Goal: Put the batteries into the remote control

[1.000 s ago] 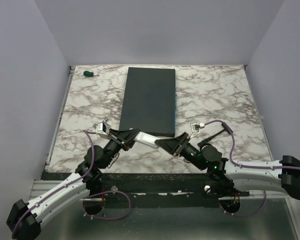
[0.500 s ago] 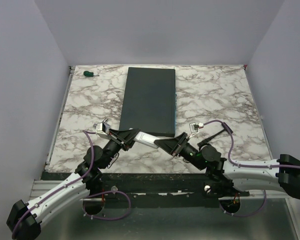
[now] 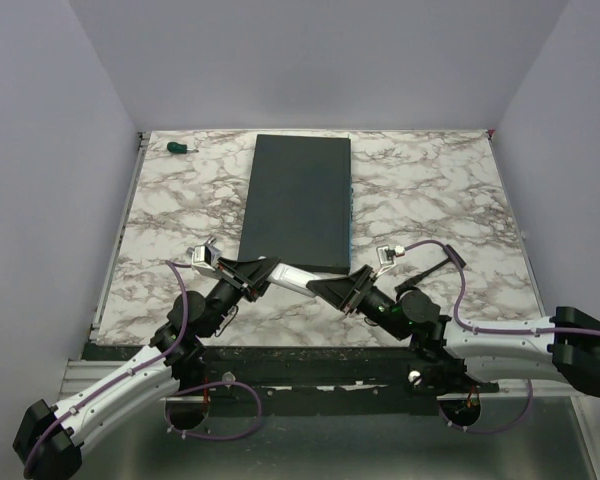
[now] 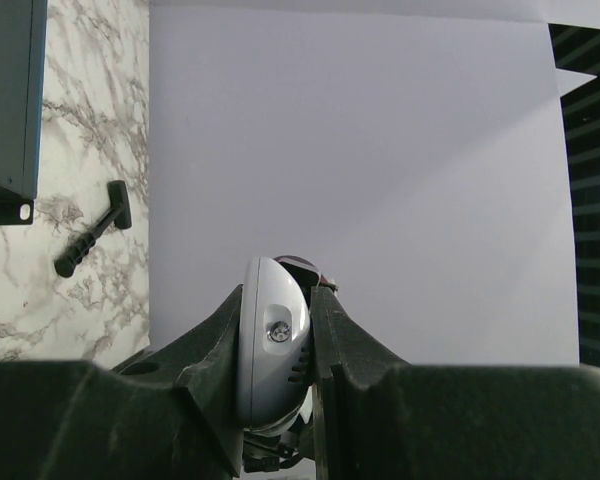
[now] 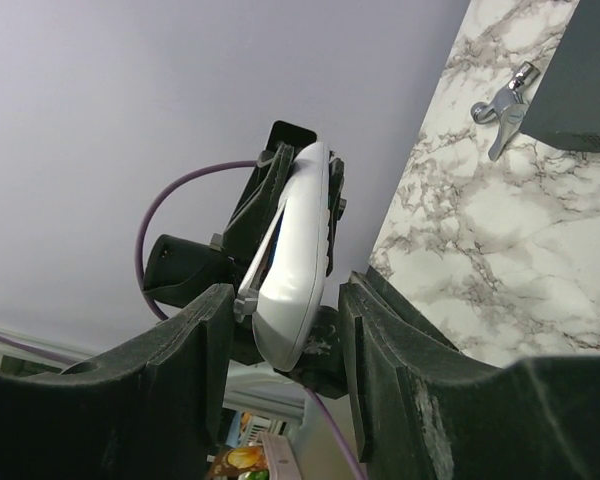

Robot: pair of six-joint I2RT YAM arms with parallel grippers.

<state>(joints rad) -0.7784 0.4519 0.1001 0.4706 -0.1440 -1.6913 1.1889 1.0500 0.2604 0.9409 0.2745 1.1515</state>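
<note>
Left tool [image 4: 280,300] is clamped on one end of the remote control [image 4: 272,345], holding it clear of the counter [image 3: 430,200]. The remote control's long axis runs tool to tool, its free end pointing straight into the right tool [image 5: 285,300]. Right tool's jaws are apart, straddling that end edge-on with a slight gap either side; no grip that I can see. Batteries not visible in any view. Judgement: right arm makes the next move, left just fixtures.

The left end effector [image 3: 264,271] is clamped tight and the right end effector [image 3: 323,287] half-parted, tips angled toward each other.
</note>
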